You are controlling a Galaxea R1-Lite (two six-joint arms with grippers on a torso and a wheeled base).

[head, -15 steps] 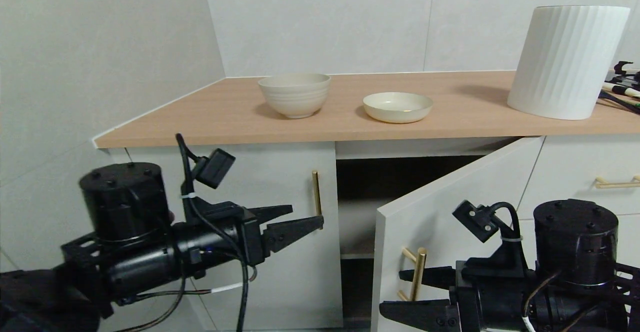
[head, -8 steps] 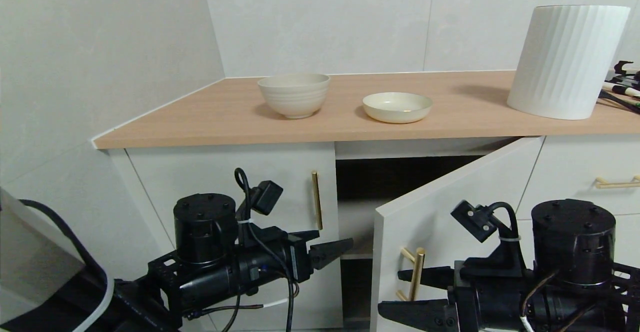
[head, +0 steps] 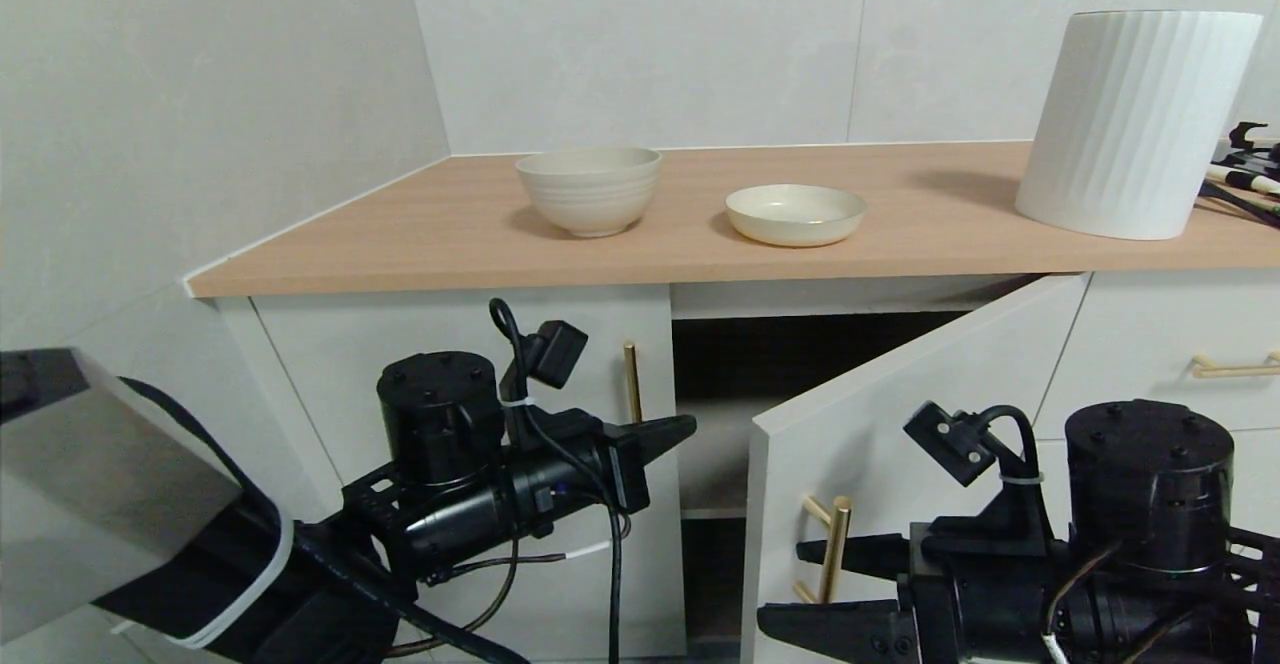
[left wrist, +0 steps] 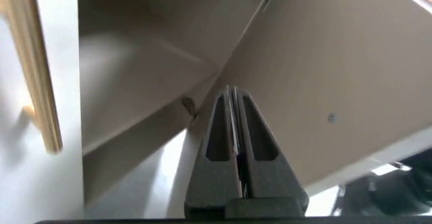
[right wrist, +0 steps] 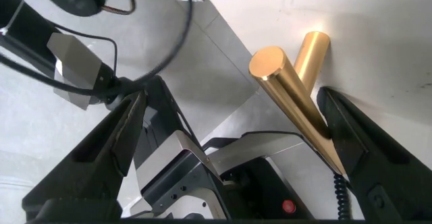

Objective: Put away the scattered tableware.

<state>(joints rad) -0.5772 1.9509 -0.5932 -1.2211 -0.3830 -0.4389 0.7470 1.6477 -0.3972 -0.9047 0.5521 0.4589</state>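
Swinging in from the left, the left gripper has pressed its fingers together and now points into the dark cupboard opening beside the closed white left door. Both pieces sit untouched on the wooden counter: the ribbed beige bowl towards its left end, the shallow cream dish beside it, nearer the middle. Below, the right gripper stands spread around the brass bar handle of the half-open white right door. I'd worry that door swings onto the left fingers, or a loose grip slips off the round bar.
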